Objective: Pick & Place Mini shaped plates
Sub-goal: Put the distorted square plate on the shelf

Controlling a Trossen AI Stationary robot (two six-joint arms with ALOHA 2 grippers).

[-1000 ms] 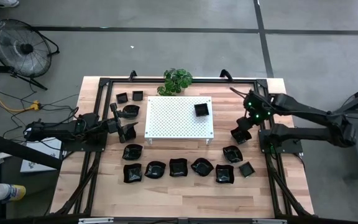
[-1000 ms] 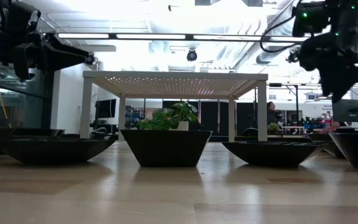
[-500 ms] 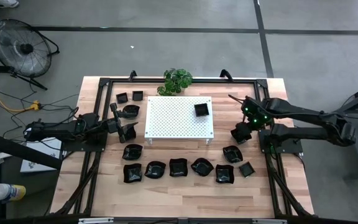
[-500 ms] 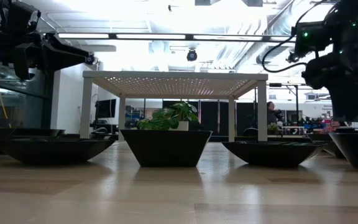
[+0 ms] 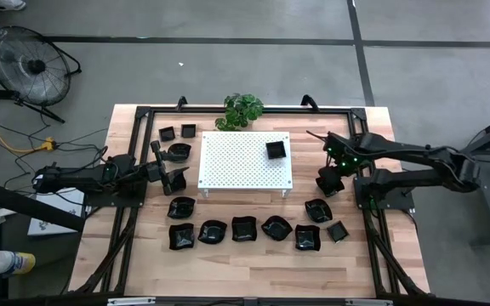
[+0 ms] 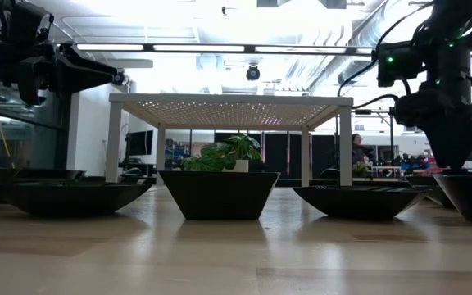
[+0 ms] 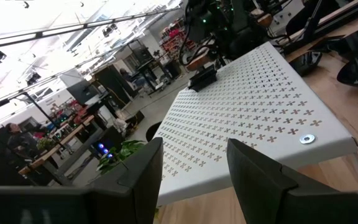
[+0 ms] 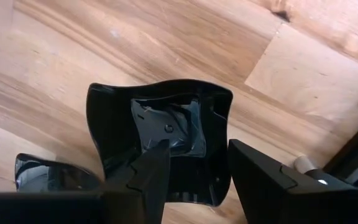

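Small shiny black mini shaped plates, square, round or wavy at the edge. Six side by side in a row on the wood near the front edge. Two more just behind that row's right end, one at its left. Three by the back left corner. One square plate up on the white board.

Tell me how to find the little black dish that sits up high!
Find the white perforated board standing on short legs in the middle of the table. One small square black dish sits on top, near the board's far right corner. Every other black dish lies down on the wood.
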